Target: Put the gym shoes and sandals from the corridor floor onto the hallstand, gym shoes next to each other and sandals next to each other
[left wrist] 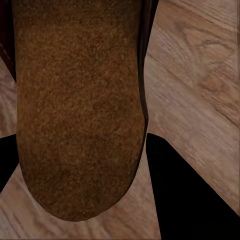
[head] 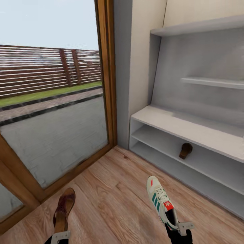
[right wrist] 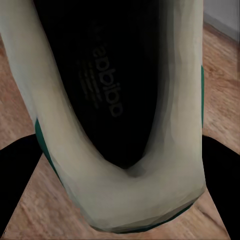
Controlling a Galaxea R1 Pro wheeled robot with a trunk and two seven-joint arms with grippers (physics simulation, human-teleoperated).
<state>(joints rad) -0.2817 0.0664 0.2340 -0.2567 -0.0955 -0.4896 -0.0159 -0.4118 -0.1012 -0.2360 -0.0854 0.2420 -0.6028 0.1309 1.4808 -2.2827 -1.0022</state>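
Head view: the hallstand (head: 189,127) stands against the wall, to the right of the glass door (head: 51,101); one dark brown sandal (head: 185,150) already sits on its upper low shelf, below the bench top, so one of four items appears done; the second gym shoe is not visible, so I cannot say where it is. Nearer the robot than the hallstand, two more items are in hand above the corridor floor (head: 115,203): the left gripper (head: 60,236) holds the second sandal (head: 63,210) by its heel end, toe pointing toward the door; the right gripper (head: 178,226) holds a gym shoe (head: 160,201) by its heel, toe pointing toward the hallstand; both seem lifted rather than resting on the planks, though that is a judgement.

Left wrist view: the sandal's footbed (left wrist: 77,107) lies right along the gripper's axis, dark gripper parts flanking its heel on either side; the gripper looks closed on it. Right wrist view: the gym shoe's opening and heel collar (right wrist: 120,190) sit directly between the dark gripper parts, again pinched at the heel.

What looks left: carry both to the hallstand, set the sandal beside its twin, place this shoe on a shelf, then bring its mate next to it.
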